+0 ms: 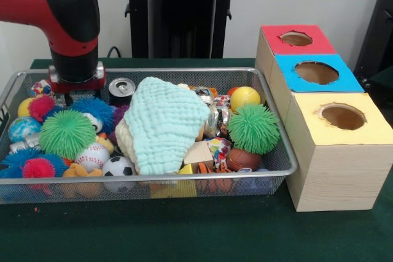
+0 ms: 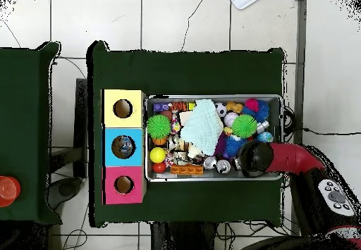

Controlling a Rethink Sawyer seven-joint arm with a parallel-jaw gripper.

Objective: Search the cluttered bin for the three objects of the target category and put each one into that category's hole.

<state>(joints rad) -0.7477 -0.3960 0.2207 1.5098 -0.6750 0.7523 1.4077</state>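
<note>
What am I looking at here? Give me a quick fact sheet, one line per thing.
Container: wire mesh bin crammed with toys
Biggest item: pale green cloth lying on top of the pile
Spiky toys: two green spiky balls, plus blue and pink ones
Sports balls: baseball, soccer ball
Other: drink can
Sorting box: wooden box beside the bin, with red, blue and yellow holes
Robot: arm reaching down into one corner of the bin
Gripper: down among the toys
</note>
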